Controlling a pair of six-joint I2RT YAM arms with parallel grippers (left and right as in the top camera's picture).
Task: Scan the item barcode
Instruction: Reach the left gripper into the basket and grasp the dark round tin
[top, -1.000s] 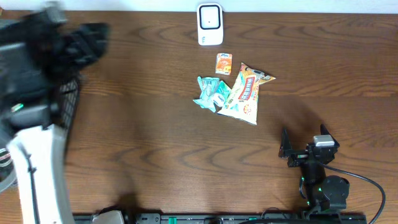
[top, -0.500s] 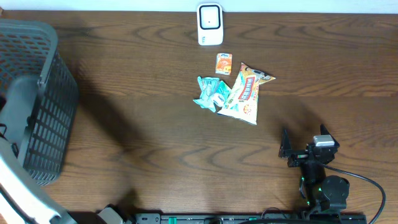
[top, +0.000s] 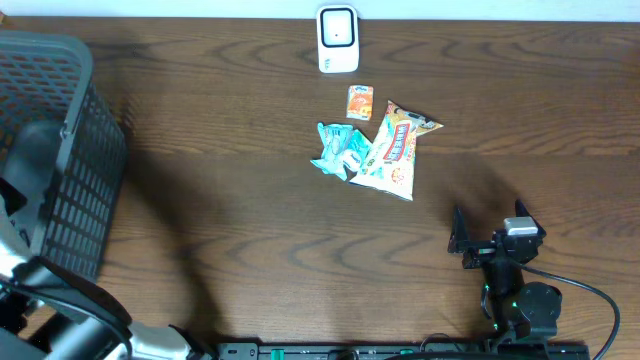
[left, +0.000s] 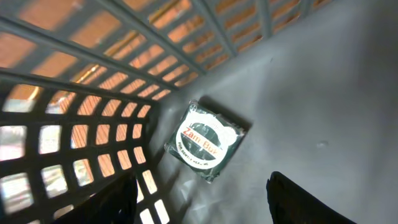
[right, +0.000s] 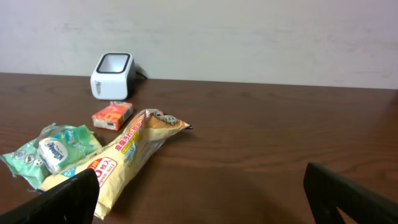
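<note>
Wood table (top: 250, 220), left claw (left: 202, 206) inside basket (left: 323, 81), jaws apart

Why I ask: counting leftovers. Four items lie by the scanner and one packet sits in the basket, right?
Three, not four: the overhead view shows an orange box, a teal pack and a yellow snack bag by the scanner. One packet does sit in the basket.

In the overhead view the basket (top: 85, 130) is cut by the left edge, and the left gripper (left: 200, 182) inside it is hidden.
</note>
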